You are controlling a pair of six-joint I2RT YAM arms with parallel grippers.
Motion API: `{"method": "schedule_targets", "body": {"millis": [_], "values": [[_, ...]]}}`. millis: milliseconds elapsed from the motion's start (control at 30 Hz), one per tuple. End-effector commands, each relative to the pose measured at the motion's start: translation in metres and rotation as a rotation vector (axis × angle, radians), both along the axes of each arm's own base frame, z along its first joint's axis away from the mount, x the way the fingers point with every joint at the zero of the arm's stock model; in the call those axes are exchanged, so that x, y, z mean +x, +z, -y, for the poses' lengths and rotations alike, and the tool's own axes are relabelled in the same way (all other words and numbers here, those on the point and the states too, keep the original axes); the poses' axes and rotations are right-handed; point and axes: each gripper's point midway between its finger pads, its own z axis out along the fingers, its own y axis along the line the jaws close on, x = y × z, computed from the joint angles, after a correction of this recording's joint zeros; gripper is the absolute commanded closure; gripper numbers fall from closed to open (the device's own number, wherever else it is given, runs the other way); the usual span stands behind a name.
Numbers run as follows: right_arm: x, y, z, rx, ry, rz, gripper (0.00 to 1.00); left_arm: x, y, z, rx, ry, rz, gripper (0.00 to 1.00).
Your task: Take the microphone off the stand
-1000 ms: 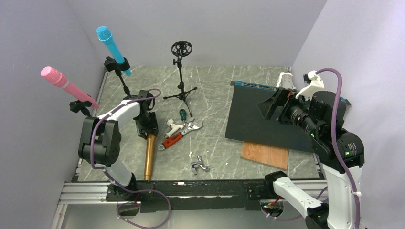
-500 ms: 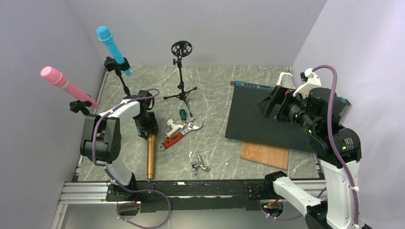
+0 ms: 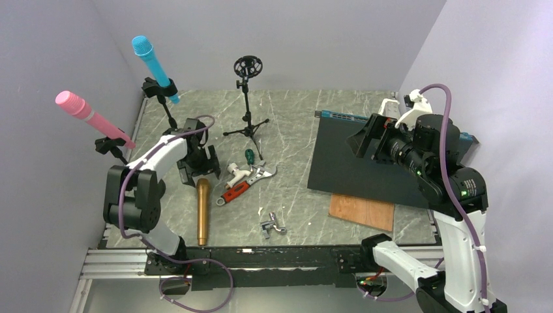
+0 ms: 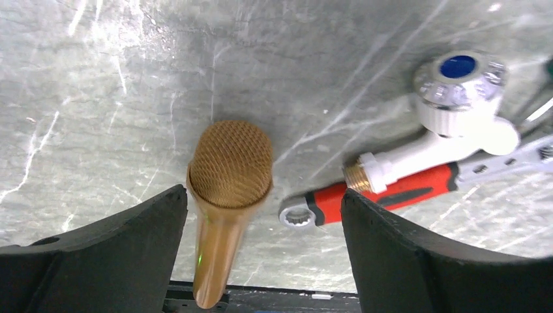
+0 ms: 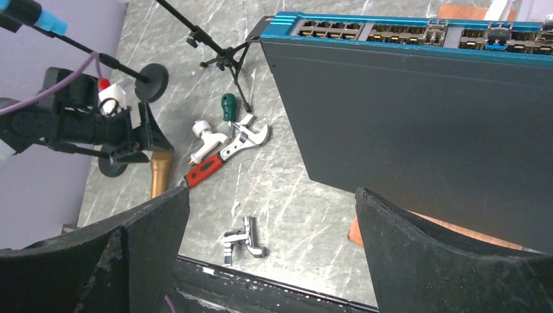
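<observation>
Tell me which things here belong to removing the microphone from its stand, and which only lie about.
Job: gold microphone, lying flat; empty black stand; open left pincer; pink microphone and blue microphone, both in stands.
Lying about: red wrench, white tap, green screwdriver, small metal fitting, network switch, wooden board.

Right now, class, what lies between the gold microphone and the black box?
Top view: between gold microphone and black box lie a red-handled wrench, white tap, green-handled screwdriver and small metal fitting.
</observation>
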Motion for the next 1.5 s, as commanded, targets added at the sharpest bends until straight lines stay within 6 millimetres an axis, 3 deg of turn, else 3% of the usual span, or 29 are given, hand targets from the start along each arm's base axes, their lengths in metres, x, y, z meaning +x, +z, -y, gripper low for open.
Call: {"method": "schedule_targets", "body": {"millis": [0,500,1000,1300,1467], "values": [[0.003,0.007,-0.006,0.000,0.043,0.042,0.00,0.011,0.044,0.006,-0.039,-0.003,0.123,0.09],[0.001,0.001,-0.009,-0.009,0.071,0.036,0.00,0.008,0.172,0.026,-0.209,-0.096,0.538,0.04],[-0.003,0.001,-0.006,-0.009,0.058,0.037,0.00,0.015,0.340,0.054,-0.482,-0.176,1.277,0.01],[-0.001,0.004,-0.003,-0.009,0.032,0.036,0.00,0.029,0.387,0.066,-0.520,-0.268,1.496,0.05],[0.005,0.006,-0.002,-0.016,0.021,0.037,0.00,0.058,0.390,0.077,-0.467,-0.299,1.478,0.06]]}}
